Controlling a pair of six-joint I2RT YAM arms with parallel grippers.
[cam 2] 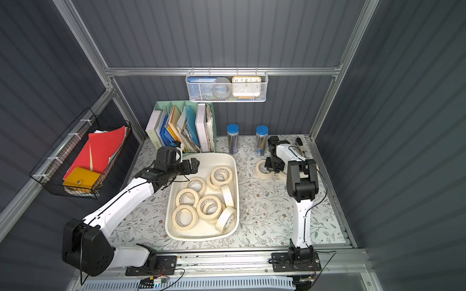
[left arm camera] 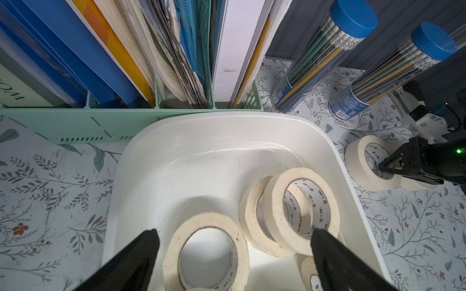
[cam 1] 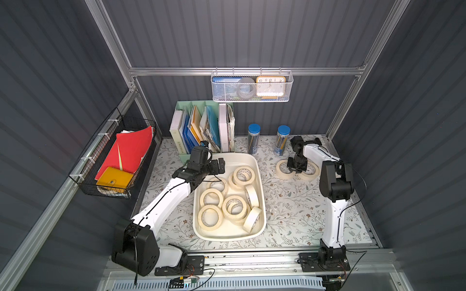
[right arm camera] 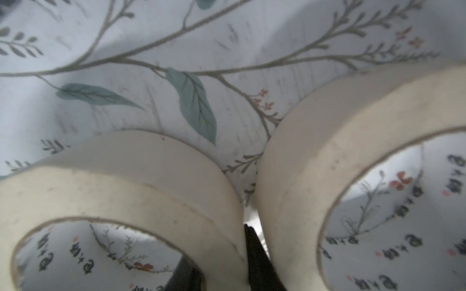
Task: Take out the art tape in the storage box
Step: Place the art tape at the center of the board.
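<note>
Wide open and empty, my left gripper [left arm camera: 234, 234] hangs over a flat art tape roll [left arm camera: 206, 220] in the storage box [left arm camera: 227, 118]; my right gripper [left arm camera: 382, 168] clamps another roll [left arm camera: 358, 156] outside.

Glossy smooth plastic storage box [cam 1: 259, 173], matt papery art tape [cam 1: 210, 217], metal mesh basket [cam 1: 249, 92]

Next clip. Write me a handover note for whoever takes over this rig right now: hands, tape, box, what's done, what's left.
Left hand: open and empty, poised over the far end of the storage box.
Right hand: shut on the wall of a tape roll that appears to rest on the table right of the box, beside a second roll.
Done: at least those two are out.
Left: release this roll; about eight rolls lie in the box, some on edge, some overlapping.
</note>
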